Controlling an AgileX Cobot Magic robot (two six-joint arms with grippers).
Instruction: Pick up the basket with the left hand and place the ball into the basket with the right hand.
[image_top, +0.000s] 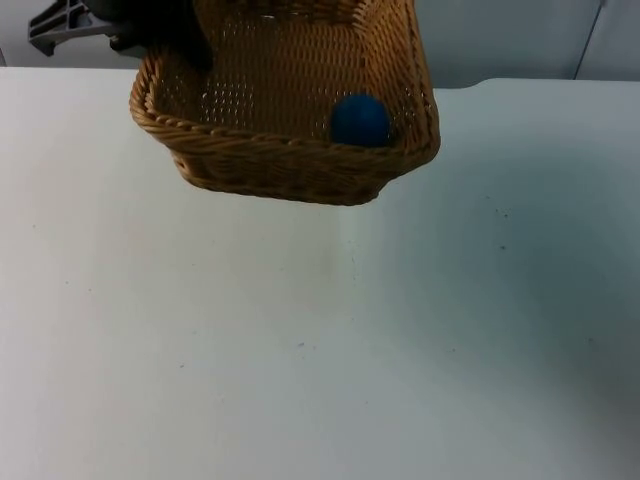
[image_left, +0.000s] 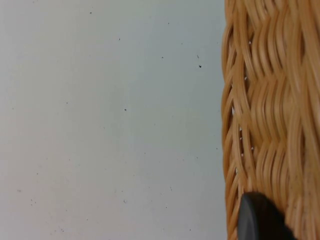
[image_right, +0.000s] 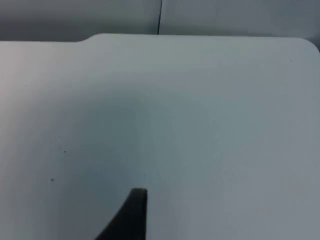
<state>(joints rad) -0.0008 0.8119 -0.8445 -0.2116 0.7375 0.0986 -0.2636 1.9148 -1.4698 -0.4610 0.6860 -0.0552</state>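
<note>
Gripping the wicker basket (image_top: 285, 165) at its far-left rim, the left gripper (image_top: 170, 35) appears clamped on it, lifted off the table (image_top: 300, 350). A blue ball (image_top: 359, 120) lies inside, rightward. The state of the right gripper (image_right: 131, 215) cannot be told.

A white tabletop (image_top: 300, 340) stretched wide, flecked with small dark specks, its far edge stepped with a rounded notch. Behind it stood a grey partition wall (image_top: 520, 40) — panelled, with a thin vertical seam — under soft, even light.
</note>
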